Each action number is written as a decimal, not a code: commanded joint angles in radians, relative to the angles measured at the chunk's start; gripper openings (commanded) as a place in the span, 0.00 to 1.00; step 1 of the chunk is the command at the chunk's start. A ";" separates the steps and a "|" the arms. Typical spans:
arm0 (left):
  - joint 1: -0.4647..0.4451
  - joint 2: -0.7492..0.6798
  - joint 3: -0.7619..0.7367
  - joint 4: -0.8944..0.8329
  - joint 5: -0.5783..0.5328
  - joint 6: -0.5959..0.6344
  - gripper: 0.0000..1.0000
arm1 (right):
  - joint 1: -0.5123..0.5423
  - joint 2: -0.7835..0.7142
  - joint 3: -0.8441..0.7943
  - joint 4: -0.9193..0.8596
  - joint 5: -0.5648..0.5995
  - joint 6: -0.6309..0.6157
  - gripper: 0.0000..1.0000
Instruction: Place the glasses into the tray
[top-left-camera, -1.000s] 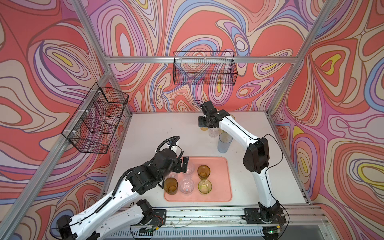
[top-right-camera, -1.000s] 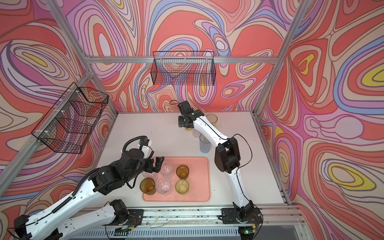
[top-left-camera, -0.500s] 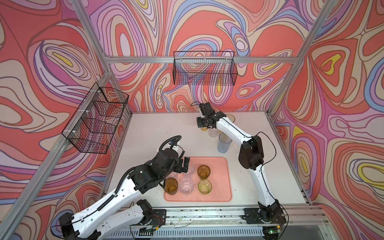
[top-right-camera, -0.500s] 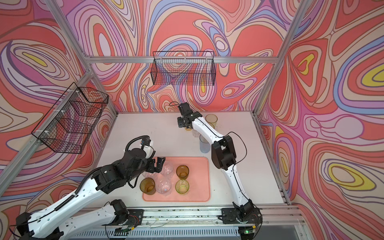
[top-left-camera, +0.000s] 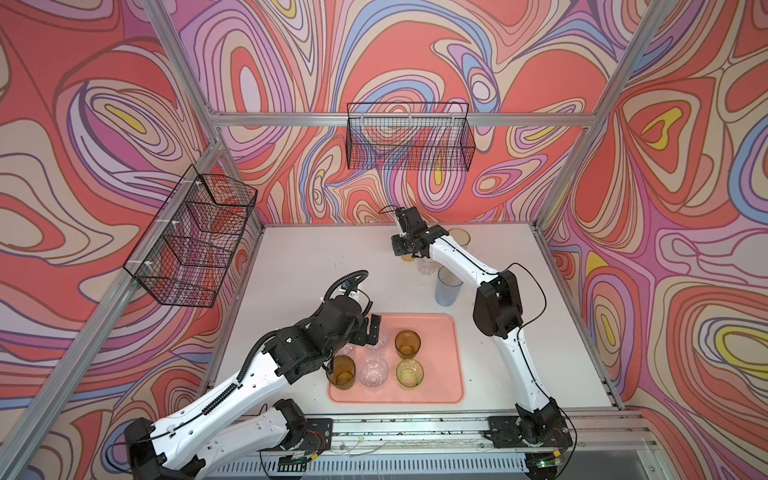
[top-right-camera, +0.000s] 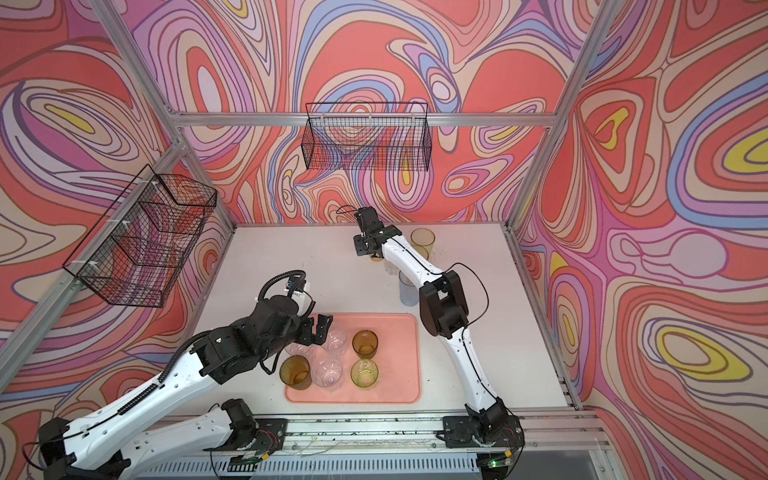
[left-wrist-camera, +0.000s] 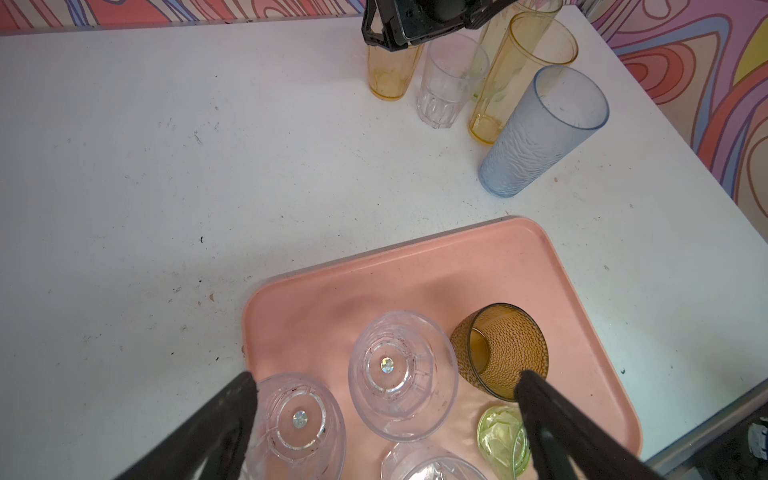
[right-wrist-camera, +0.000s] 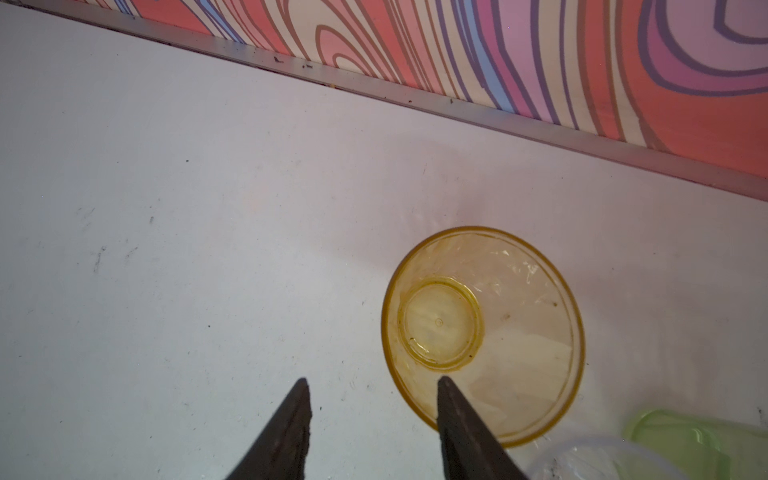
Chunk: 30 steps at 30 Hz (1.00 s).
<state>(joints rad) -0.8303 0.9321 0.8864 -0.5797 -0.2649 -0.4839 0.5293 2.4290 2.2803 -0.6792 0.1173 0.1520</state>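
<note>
Left fingers (left-wrist-camera: 216, 424) spread wide, holding nothing, over a clear tumbler (left-wrist-camera: 399, 370) standing in the salmon-pink tray (left-wrist-camera: 415, 270). Right fingers (right-wrist-camera: 291, 428) part-open, straddling the rim of the short orange tumbler (right-wrist-camera: 482, 332) on the tabletop (right-wrist-camera: 166, 249) near the back wall, not clamped.

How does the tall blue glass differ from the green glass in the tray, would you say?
The blue glass is tall, the green glass short. The blue glass stands on the table, the green glass inside the tray. Both are translucent and upright, mouths up.
</note>
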 joint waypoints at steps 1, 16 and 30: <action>0.006 0.005 0.003 -0.006 -0.019 -0.019 1.00 | -0.005 0.044 0.033 0.021 0.034 -0.036 0.50; 0.005 0.034 0.011 -0.011 -0.029 -0.031 1.00 | -0.011 0.124 0.096 0.011 0.028 -0.068 0.48; 0.005 0.002 -0.013 -0.017 -0.043 -0.034 1.00 | -0.011 0.128 0.101 0.009 0.032 -0.066 0.29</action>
<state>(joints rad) -0.8303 0.9535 0.8864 -0.5800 -0.2825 -0.5034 0.5232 2.5343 2.3573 -0.6651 0.1493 0.0875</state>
